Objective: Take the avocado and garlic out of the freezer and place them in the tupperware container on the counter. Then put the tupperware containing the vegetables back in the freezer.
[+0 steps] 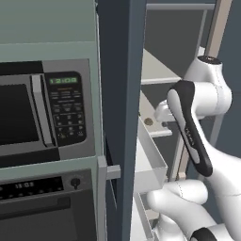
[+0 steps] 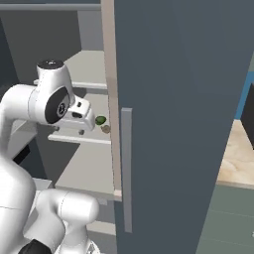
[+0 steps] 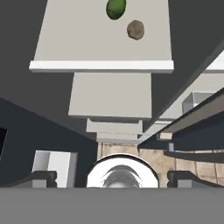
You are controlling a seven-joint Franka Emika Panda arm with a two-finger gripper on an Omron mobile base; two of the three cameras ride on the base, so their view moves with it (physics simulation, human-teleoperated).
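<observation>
A: Where are the avocado and the garlic sitting?

B: Both are lying on a pale shelf inside the freezer, close together but not touching. In the right base view the avocado is showing just past the arm's hand, with the garlic beside it, nearer the door's edge. In the left base view the garlic is peeking out on the shelf by the white door bin.

A: And the pincer?

B: It is standing released, its two dark fingertips spread far apart, gripping nothing. It is hanging in front of the shelf's edge, well apart from both items.

A: Anything else?

B: The freezer door is standing open, its long grey handle facing the right base camera. A microwave is sitting to the left, and a strip of the beige surface is showing at the right.
</observation>
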